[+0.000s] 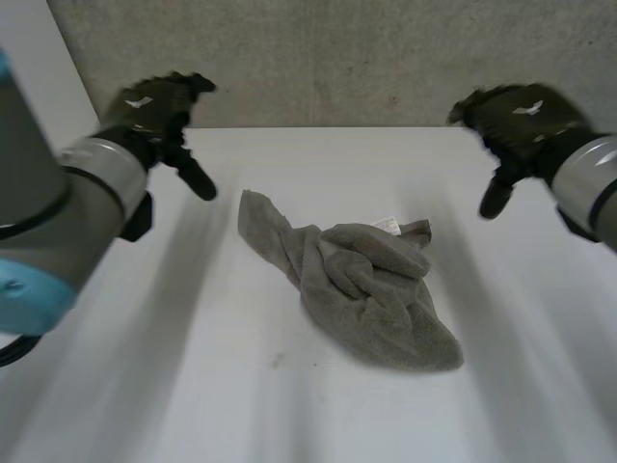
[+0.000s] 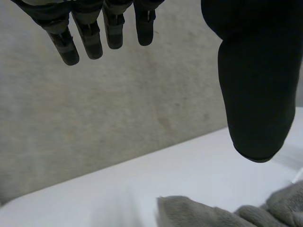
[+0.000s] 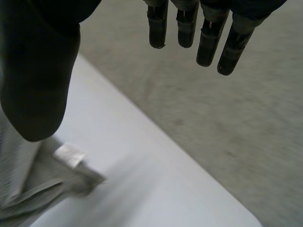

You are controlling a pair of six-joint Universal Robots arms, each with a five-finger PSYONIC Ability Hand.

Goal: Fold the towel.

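Note:
A grey towel lies crumpled in a heap on the middle of the white table, with a small white label at its far edge. My left hand hovers above the table's far left, open, fingers straight, well apart from the towel. My right hand hovers at the far right, also open and empty. In the left wrist view the towel's edge lies below the thumb. In the right wrist view the towel's corner with the label lies below the thumb.
A grey concrete wall rises right behind the table's far edge. Bare white tabletop surrounds the towel on all sides.

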